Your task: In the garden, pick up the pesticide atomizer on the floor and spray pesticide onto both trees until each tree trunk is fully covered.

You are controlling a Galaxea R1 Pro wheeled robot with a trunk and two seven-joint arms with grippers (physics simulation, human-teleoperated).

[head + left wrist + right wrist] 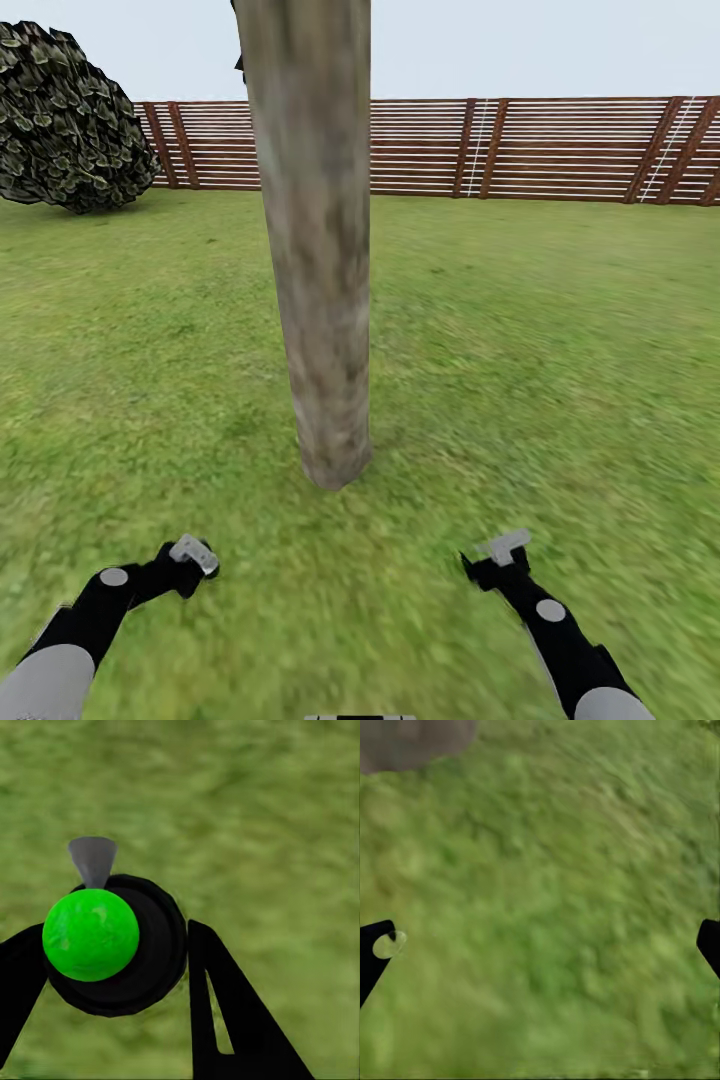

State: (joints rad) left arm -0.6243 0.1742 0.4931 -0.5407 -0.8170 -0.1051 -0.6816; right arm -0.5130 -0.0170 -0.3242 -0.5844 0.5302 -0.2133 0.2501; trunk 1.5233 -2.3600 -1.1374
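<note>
One thick grey-brown tree trunk (pixel 315 250) rises from the lawn straight ahead, leaning slightly, and its crown is out of view. Part of its base (pixel 412 742) shows in the right wrist view. In the left wrist view the pesticide atomizer (pixel 101 945), a round black body with a bright green ball on top and a grey nozzle, sits between the black fingers of my left gripper (pixel 112 934), which is shut on it. My left gripper (pixel 190 562) hangs low, short of the trunk and to its left. Low on the other side, my right gripper (pixel 497 560) is open over bare grass, fingers (pixel 375 945) wide apart.
Green grass (pixel 540 340) spreads all around the trunk. A brown slatted wooden fence (pixel 520 150) closes the far side. A dark mottled-green bush (pixel 65 120) stands at the far left by the fence.
</note>
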